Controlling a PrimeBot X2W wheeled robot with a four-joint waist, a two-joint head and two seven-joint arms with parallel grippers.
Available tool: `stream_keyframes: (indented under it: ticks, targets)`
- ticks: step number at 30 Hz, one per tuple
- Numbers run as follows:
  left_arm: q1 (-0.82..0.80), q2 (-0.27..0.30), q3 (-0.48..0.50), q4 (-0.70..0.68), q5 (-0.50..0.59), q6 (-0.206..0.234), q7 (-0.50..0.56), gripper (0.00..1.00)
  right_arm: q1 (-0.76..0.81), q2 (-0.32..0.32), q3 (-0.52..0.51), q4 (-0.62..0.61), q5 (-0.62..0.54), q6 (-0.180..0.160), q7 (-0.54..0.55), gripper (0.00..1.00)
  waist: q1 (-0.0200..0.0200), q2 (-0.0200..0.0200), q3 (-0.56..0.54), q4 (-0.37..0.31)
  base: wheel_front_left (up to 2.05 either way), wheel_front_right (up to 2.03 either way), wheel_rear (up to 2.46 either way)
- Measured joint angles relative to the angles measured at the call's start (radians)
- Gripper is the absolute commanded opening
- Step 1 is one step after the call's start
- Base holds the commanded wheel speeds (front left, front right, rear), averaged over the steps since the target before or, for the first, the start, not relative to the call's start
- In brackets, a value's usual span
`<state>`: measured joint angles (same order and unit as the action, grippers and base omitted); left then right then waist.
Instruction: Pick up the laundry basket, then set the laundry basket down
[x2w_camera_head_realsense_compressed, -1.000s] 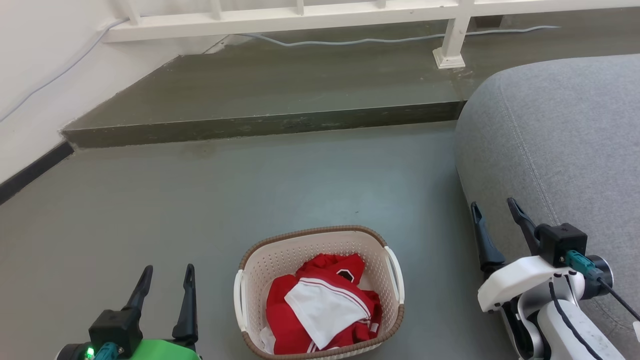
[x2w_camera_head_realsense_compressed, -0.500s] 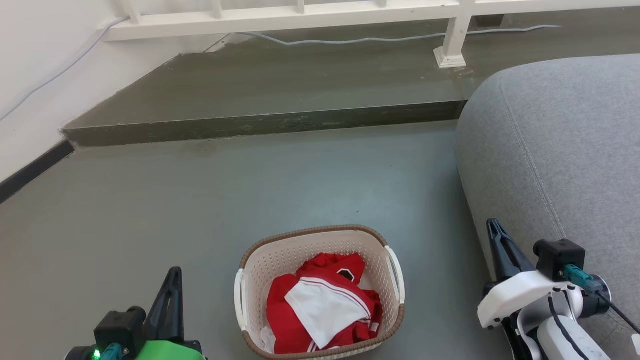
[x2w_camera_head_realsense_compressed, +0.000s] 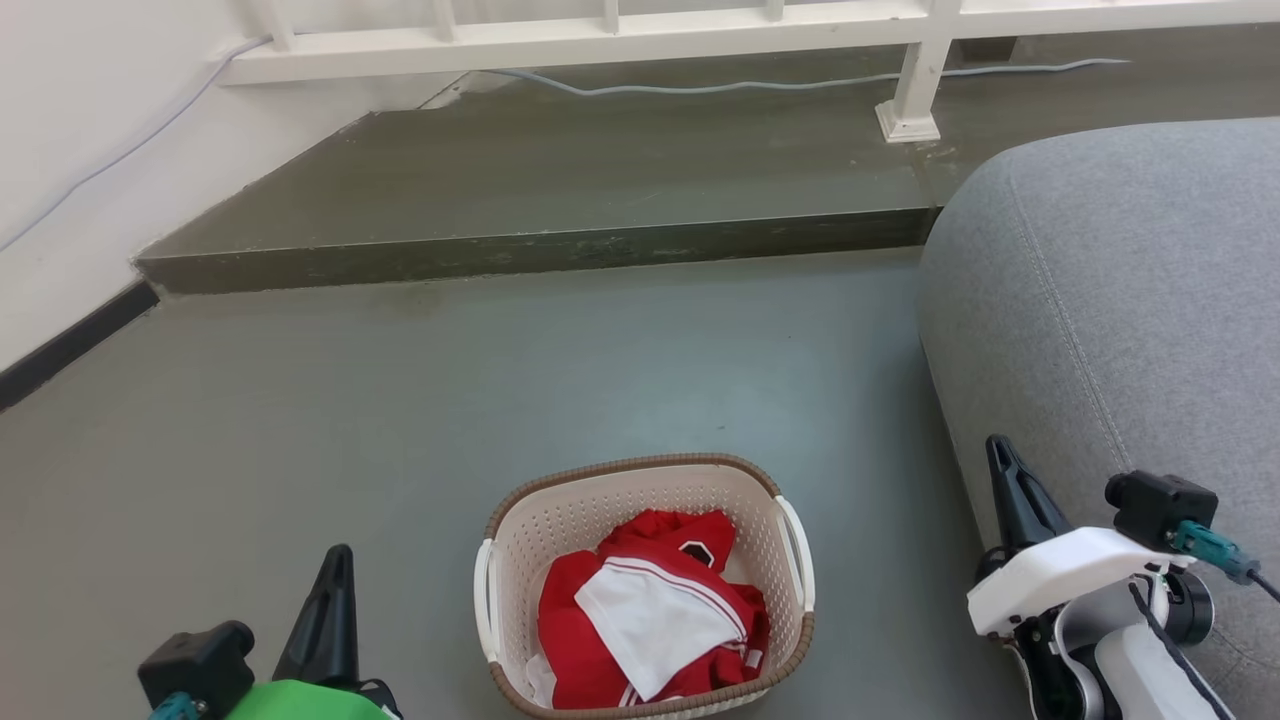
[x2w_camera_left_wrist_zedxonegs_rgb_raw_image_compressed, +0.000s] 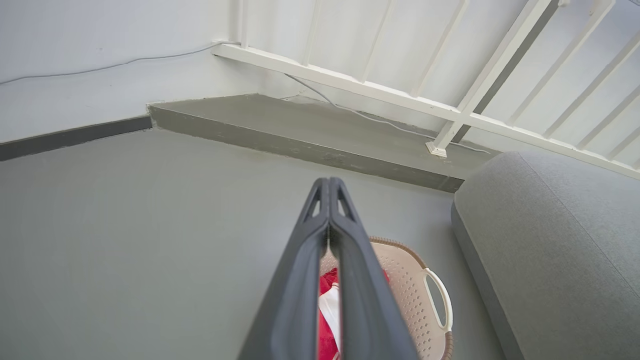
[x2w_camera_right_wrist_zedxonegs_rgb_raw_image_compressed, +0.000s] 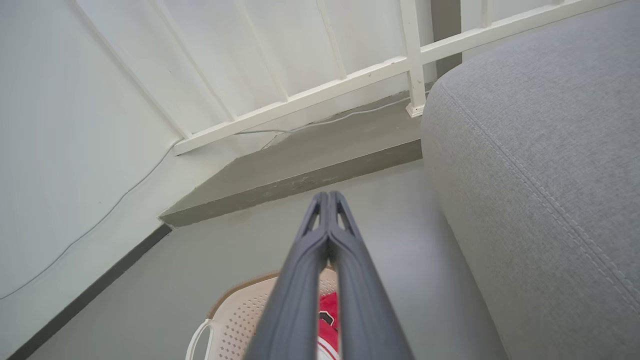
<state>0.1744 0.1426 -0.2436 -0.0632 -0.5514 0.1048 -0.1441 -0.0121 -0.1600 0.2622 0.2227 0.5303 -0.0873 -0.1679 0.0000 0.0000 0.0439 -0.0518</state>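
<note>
Left end effector (x2w_camera_head_realsense_compressed: 340, 552), right end effector (x2w_camera_head_realsense_compressed: 996, 445): fingers pressed together, empty.

The left gripper (x2w_camera_head_realsense_compressed: 338, 562) is a dark, tapering wedge rising from a bright green wrist shell (x2w_camera_head_realsense_compressed: 300, 702). Next to that shell sits a black camera block (x2w_camera_head_realsense_compressed: 195, 662) with a teal plug (x2w_camera_head_realsense_compressed: 168, 708). The right gripper (x2w_camera_head_realsense_compressed: 1000, 458) has a glossy white shell (x2w_camera_head_realsense_compressed: 1070, 578) instead, carrying its own black box (x2w_camera_head_realsense_compressed: 1160, 503) and teal connector (x2w_camera_head_realsense_compressed: 1212, 547). A thin black cable (x2w_camera_head_realsense_compressed: 1160, 645) runs down the pale forearm (x2w_camera_head_realsense_compressed: 1125, 672). Close up, the fingers (x2w_camera_left_wrist_zedxonegs_rgb_raw_image_compressed: 356, 280) are matte charcoal, with small triangular cut-outs near the tips.
</note>
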Motion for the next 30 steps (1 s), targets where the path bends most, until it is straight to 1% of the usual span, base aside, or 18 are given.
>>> stream_keyframes:
  ticks: [7, 10, 12, 15, 27, 30]
  targets:
    - [-0.001, -0.002, 0.022, 0.017, -0.092, -0.009, 0.016, 0.00, 0.000, 0.006, -0.033, -0.001, 0.092, 0.015, 0.024, 0.00, 0.0000, 0.0000, -0.003, 0.004, 0.00, 0.00, 0.00]
    - [-0.003, -0.002, 0.030, 0.023, -0.132, -0.009, 0.021, 0.00, 0.000, 0.011, -0.043, -0.001, 0.130, 0.017, 0.030, 0.00, 0.0000, 0.0000, -0.004, 0.006, 0.00, 0.00, 0.00]
    - [-0.005, -0.002, 0.039, 0.025, -0.161, -0.018, 0.027, 0.00, 0.000, 0.014, -0.053, -0.001, 0.157, 0.026, 0.038, 0.00, 0.0000, 0.0000, -0.005, 0.007, 0.00, 0.00, 0.00]
    - [-0.012, -0.001, 0.048, 0.034, -0.199, -0.027, 0.030, 0.00, 0.000, 0.017, -0.065, -0.001, 0.197, 0.027, 0.047, 0.00, 0.0000, 0.0000, -0.006, 0.009, 0.00, 0.00, 0.00]
    - [-0.038, -0.002, 0.079, 0.073, -0.366, -0.053, 0.058, 0.00, -0.001, 0.029, -0.113, 0.001, 0.354, 0.060, 0.082, 0.00, 0.0000, 0.0000, -0.012, 0.016, 0.00, 0.00, 0.00]
    - [-0.047, -0.002, 0.083, 0.087, -0.403, -0.062, 0.066, 0.00, -0.001, 0.030, -0.127, 0.002, 0.396, 0.063, 0.091, 0.00, 0.0000, 0.0000, -0.013, 0.018, 0.00, 0.00, 0.00]
